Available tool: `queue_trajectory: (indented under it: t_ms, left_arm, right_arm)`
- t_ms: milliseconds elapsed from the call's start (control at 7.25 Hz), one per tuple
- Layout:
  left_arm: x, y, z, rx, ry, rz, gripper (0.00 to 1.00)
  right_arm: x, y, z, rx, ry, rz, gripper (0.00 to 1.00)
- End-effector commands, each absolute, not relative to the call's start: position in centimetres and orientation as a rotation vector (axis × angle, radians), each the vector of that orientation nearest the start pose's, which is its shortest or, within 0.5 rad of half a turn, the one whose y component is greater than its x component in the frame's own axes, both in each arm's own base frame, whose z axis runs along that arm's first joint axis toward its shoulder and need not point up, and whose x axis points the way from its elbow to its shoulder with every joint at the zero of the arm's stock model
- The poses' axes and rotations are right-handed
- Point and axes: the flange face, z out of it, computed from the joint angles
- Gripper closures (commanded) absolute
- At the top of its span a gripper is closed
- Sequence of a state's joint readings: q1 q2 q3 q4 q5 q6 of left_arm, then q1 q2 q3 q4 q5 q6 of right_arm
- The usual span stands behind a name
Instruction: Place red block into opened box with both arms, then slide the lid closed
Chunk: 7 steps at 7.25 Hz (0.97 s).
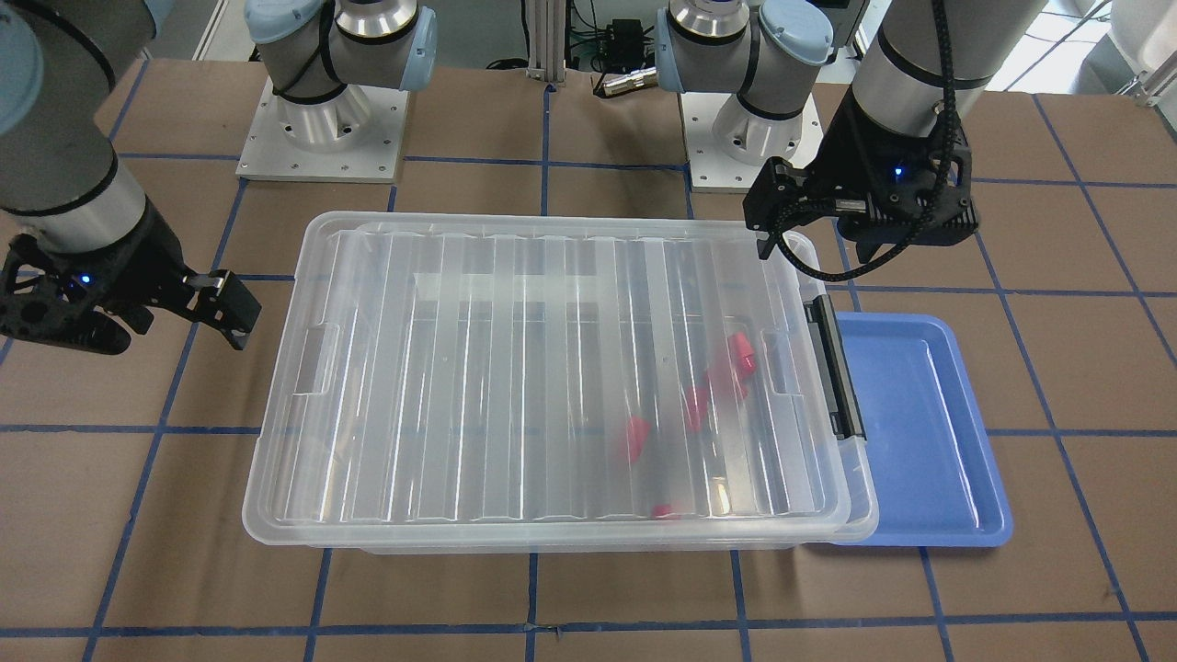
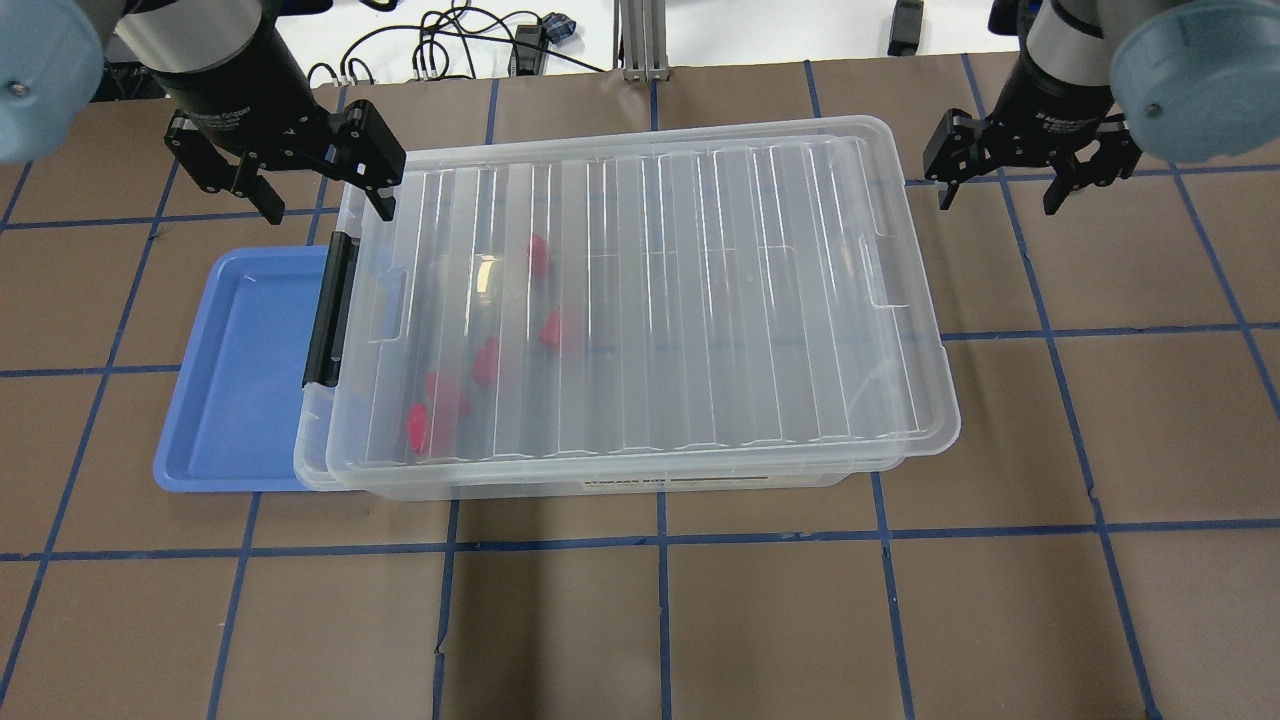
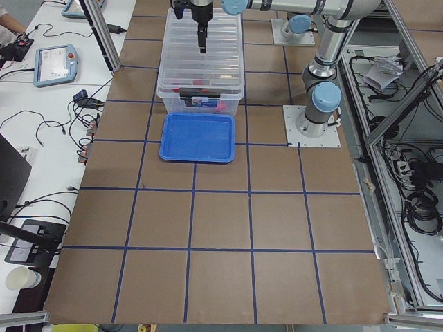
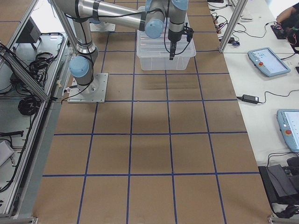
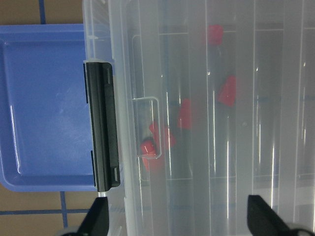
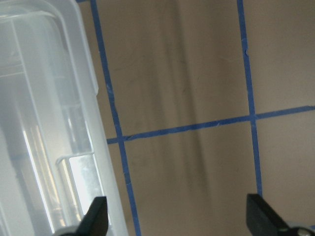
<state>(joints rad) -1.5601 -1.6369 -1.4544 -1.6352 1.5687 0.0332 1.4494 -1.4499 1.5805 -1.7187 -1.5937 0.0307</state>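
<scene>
The clear box (image 2: 600, 487) stands mid-table, its black latch bar (image 2: 325, 310) at its left end. The ribbed clear lid (image 2: 720, 300) lies flat over it and covers nearly all of it, overhanging slightly at the right end. Several red blocks (image 2: 550, 330) (image 1: 740, 354) (image 5: 227, 91) lie inside near the latch end, seen through the lid. My left gripper (image 2: 325, 205) (image 5: 179, 219) hovers open above the middle of the box's left end, holding nothing. My right gripper (image 2: 1000, 195) (image 6: 178, 219) hangs open and empty over bare table just off the middle of the right end.
A blue tray (image 2: 240, 380) with nothing in it lies against the latch end, partly under the box. Blue tape lines grid the brown table. Both arm bases (image 1: 322, 119) stand on the near side of the box. Cables and tablets lie past the table's edges.
</scene>
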Motion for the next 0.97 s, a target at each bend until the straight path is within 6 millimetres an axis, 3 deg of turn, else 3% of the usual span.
queue_trajectory:
  t_ms: [0, 138, 552, 828]
  left_arm:
    - [-12.7, -51.9, 50.5, 0.034, 3.143, 0.024, 0.0]
    - [-12.7, -51.9, 50.5, 0.034, 3.142, 0.024, 0.0]
    - [-12.7, -52.0, 50.6, 0.031, 3.142, 0.019, 0.0]
    - [-12.8, -52.0, 50.7, 0.034, 3.14, 0.012, 0.0]
  right_arm:
    - [7.8, -51.3, 47.4, 0.261, 3.088, -0.005, 0.0]
    - [8.1, -50.3, 48.1, 0.278, 3.084, 0.017, 0.0]
    - [12.0, -49.1, 47.8, 0.299, 3.161, 0.038, 0.0]
    - [11.5, -49.1, 48.4, 0.295, 3.152, 0.022, 0.0]
